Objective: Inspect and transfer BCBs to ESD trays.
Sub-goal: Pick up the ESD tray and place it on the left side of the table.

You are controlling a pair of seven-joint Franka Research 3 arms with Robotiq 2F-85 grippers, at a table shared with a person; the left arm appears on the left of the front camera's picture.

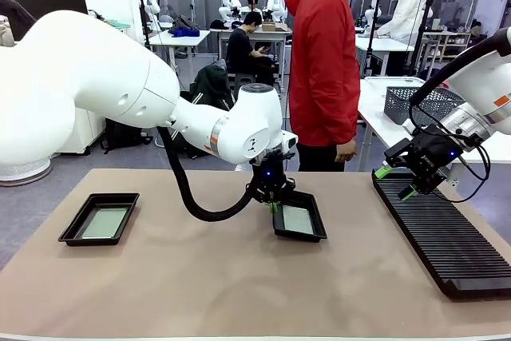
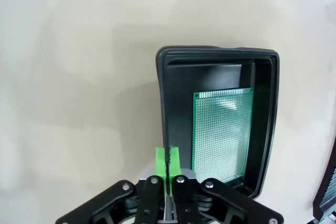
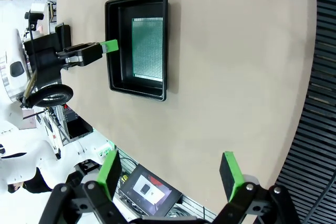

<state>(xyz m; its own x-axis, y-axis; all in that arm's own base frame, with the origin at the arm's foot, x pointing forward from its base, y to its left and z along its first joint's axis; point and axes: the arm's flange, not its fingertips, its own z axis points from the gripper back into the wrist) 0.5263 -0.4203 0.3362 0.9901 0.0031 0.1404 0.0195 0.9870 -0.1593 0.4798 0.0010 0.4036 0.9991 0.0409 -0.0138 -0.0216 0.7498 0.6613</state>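
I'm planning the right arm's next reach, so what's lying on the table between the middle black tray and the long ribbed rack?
Nothing: the front view shows bare tan tabletop between the middle tray and the rack; the right wrist view agrees.

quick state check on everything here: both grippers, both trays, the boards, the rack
left gripper: shut, holding the middle tray's rim
right gripper: open, empty, above the rack's far end
middle tray: holds one board lying flat
left tray: holds one board lying flat
rack: no boards visible in its slots
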